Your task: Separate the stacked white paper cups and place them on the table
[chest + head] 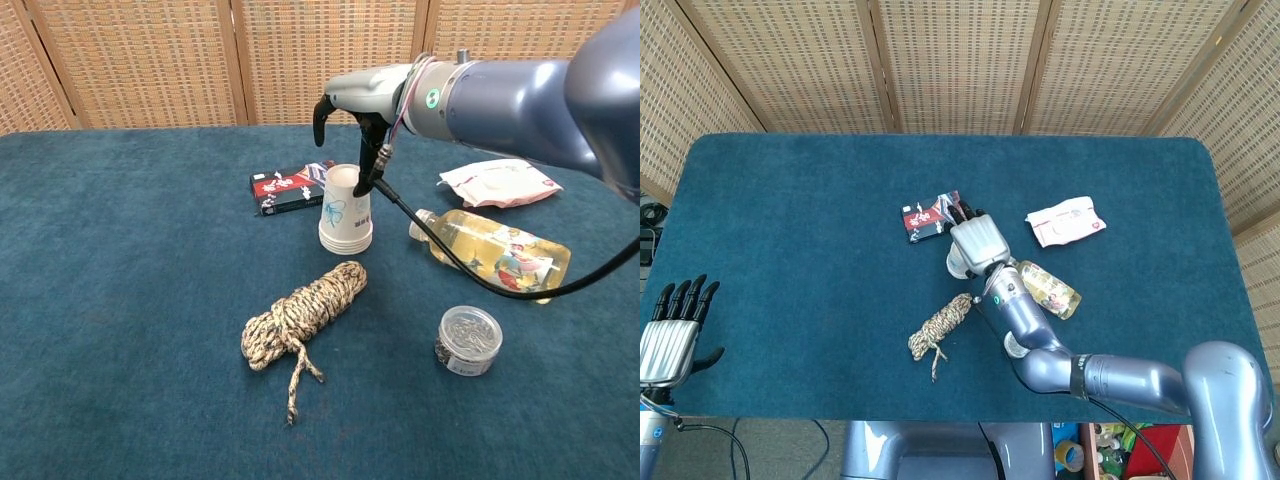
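The stacked white paper cups (pixel 346 210) stand upside down mid-table, with a blue print on the side; in the head view only their edge (pixel 956 263) shows from under the hand. My right hand (pixel 362 95) (pixel 978 240) hovers directly over the stack. Its fingers are spread and curved downward, and the thumb hangs beside the stack's upper right side. Whether the thumb touches the cups I cannot tell; nothing is gripped. My left hand (pixel 670 335) stays at the near left edge, far from the cups, fingers straight and apart, holding nothing.
A coiled rope (pixel 300 315) lies just in front of the cups. A plastic bottle (pixel 495 250) lies to their right, and a small round tin (pixel 468 340) sits nearer. A black-and-red packet (pixel 290 187) is behind the cups. A white pouch (pixel 497 183) lies at the far right.
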Robot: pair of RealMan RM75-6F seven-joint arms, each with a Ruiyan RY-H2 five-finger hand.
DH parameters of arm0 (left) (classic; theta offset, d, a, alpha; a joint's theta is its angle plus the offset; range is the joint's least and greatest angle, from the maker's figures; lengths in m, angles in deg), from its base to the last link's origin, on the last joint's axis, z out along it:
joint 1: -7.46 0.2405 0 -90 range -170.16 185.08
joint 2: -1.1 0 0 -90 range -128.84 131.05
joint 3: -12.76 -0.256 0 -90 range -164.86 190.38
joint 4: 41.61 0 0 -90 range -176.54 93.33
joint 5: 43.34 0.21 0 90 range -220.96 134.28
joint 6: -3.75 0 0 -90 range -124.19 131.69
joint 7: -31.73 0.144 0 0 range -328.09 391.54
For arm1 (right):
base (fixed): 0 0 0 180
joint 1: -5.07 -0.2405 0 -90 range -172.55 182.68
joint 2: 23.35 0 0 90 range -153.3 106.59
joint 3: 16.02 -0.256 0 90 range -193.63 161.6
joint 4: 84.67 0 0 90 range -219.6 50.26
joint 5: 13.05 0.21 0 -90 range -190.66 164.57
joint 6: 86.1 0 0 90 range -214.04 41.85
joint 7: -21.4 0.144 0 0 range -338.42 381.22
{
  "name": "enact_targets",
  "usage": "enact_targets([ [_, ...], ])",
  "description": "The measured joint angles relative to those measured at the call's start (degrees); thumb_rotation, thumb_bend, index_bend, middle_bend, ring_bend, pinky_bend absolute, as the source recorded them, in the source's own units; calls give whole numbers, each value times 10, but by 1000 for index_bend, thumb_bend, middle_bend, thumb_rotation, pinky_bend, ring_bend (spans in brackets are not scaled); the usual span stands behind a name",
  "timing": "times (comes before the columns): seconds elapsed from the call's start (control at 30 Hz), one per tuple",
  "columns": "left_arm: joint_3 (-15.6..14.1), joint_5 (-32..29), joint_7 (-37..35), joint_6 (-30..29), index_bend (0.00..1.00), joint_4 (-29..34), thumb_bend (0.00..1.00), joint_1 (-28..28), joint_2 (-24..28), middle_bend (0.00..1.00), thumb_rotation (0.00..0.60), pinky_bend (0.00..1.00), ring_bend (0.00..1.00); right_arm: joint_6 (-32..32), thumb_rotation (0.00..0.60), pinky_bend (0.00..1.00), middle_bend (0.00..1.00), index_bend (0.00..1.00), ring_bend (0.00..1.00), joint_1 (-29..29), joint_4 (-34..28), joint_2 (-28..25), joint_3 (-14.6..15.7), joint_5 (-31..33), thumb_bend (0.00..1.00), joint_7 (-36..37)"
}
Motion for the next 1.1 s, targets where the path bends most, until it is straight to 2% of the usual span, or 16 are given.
enact_targets([
  [0.47, -2, -6, 11, 9, 0, -6, 193, -5, -6, 0, 600, 0, 0, -29, 600, 294, 162, 319, 26, -30, 76, 24, 29, 21, 211, 29],
  [0.73, -3, -9, 14, 14, 0, -8, 193, -8, -9, 0, 600, 0, 0, -45, 600, 351, 217, 332, 86, -40, 116, 41, 43, 22, 229, 48],
  [0.9, -3, -10, 15, 17, 0, -10, 193, -10, -11, 0, 600, 0, 0, -44, 600, 463, 327, 441, 206, -41, 134, 54, 47, 10, 254, 62],
  [1.1, -4, -7, 14, 14, 0, -9, 192, -10, -11, 0, 600, 0, 0, -28, 600, 674, 557, 651, 448, -37, 138, 60, 50, -14, 272, 80],
])
